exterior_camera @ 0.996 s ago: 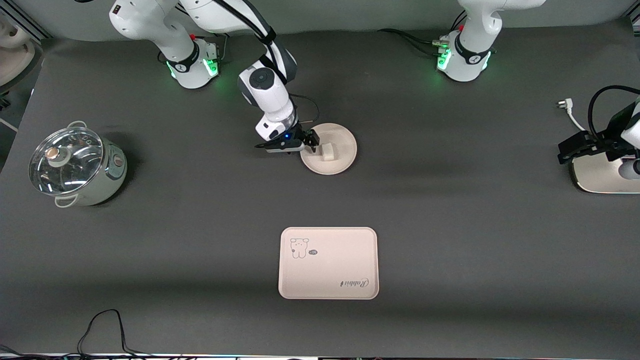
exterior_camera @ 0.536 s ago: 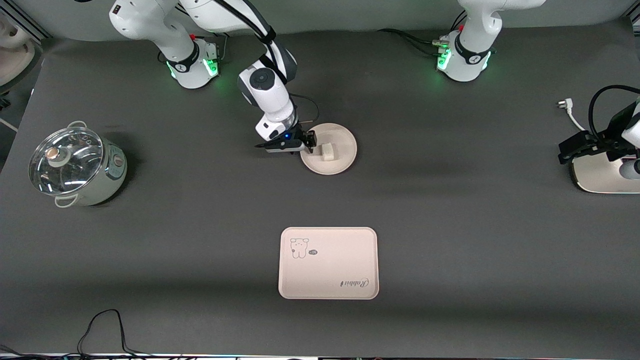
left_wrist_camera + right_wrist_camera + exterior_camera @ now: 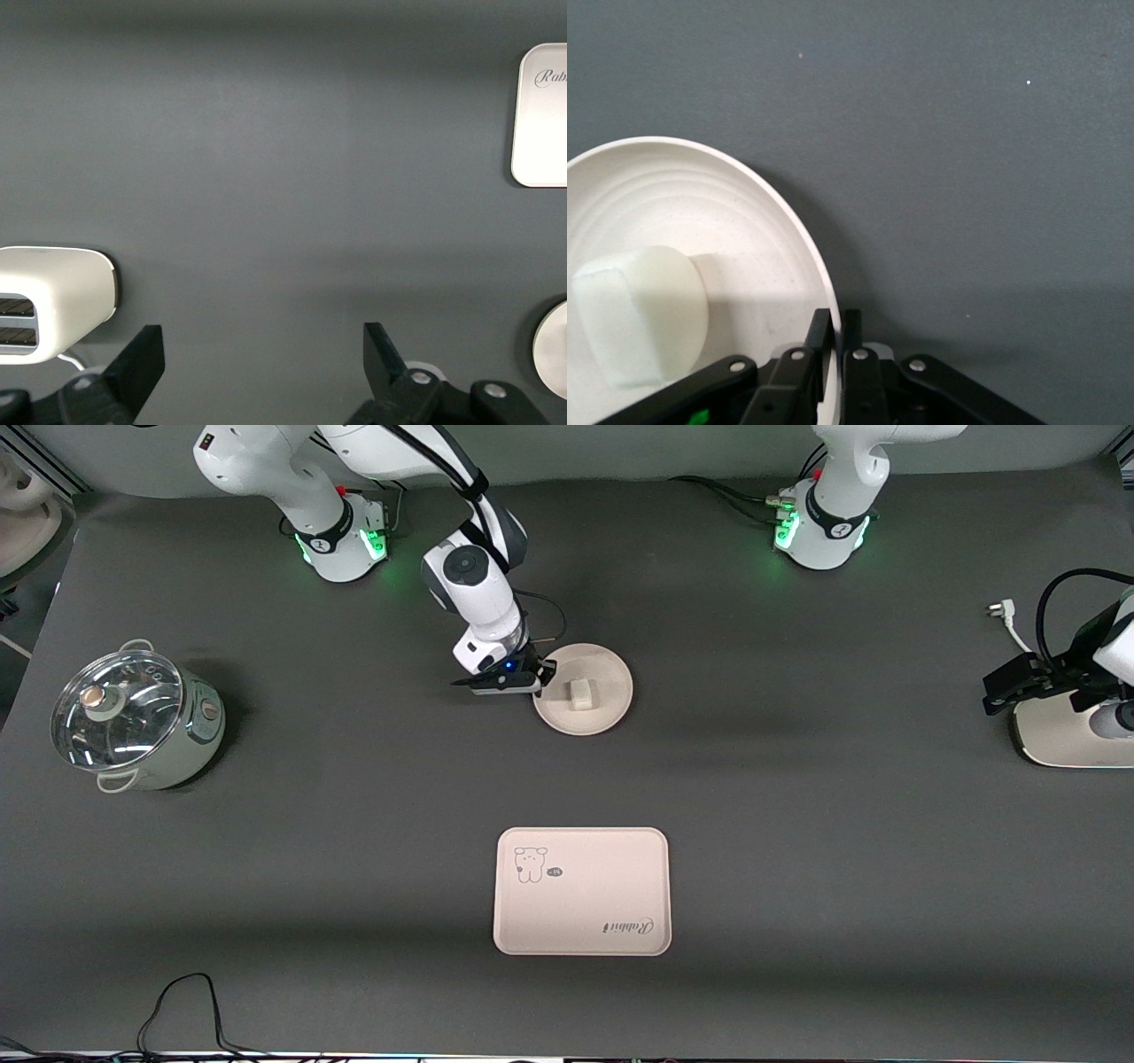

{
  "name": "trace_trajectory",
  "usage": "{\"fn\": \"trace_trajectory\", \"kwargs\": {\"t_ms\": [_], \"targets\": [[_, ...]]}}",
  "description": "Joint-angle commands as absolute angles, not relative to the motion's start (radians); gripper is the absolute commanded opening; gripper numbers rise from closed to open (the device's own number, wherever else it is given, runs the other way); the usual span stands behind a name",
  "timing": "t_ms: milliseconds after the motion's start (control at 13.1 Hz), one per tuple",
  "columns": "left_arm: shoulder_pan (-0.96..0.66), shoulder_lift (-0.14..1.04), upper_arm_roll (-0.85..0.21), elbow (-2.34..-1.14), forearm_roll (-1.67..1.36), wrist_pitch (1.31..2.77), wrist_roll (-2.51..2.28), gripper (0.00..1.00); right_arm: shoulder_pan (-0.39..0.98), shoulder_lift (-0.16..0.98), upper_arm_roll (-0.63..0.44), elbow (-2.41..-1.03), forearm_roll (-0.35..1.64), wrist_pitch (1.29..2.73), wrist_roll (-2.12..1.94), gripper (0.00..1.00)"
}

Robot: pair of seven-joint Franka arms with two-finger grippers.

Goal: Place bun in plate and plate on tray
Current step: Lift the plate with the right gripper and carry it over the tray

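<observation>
The dark counter [image 3: 797, 797] carries everything. My tray [image 3: 582, 891] lies nearest the front camera, bare, well apart from the rest. The pot [image 3: 133, 722] with its glass lid stands toward my right arm's end, the toaster [image 3: 1063, 735] toward my left arm's end. The plate [image 3: 594, 700] sits on the counter between my two bases, farther from the camera than the tray, with the bun [image 3: 580, 693] resting in it. My right pincer [image 3: 547, 676] is clamped tight on the plate's rim. My left pincer [image 3: 257, 363] waits over the toaster, fingers spread wide and holding nothing.
</observation>
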State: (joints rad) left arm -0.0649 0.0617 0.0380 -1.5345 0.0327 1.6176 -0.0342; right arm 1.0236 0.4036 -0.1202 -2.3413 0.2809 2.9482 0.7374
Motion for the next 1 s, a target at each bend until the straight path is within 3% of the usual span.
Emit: {"fn": "trace_trajectory", "kwargs": {"t_ms": [0,306,919], "targets": [[-0.074,0.049,0.043,-1.529,0.049,1.608,-0.026,1.0,1.026,0.38,-0.123,-2.342,0.308,2.921,0.732,0.0],[-0.075,0.049,0.041,-1.529,0.049,1.608,-0.028,1.0,1.025,0.374,-0.123,-2.341,0.308,2.921,0.73,0.0],[-0.071,0.051,0.043,-1.529,0.049,1.606,-0.029,1.0,0.957,0.152,-0.124,-2.339,0.324,2.783,0.623,0.0]]}}
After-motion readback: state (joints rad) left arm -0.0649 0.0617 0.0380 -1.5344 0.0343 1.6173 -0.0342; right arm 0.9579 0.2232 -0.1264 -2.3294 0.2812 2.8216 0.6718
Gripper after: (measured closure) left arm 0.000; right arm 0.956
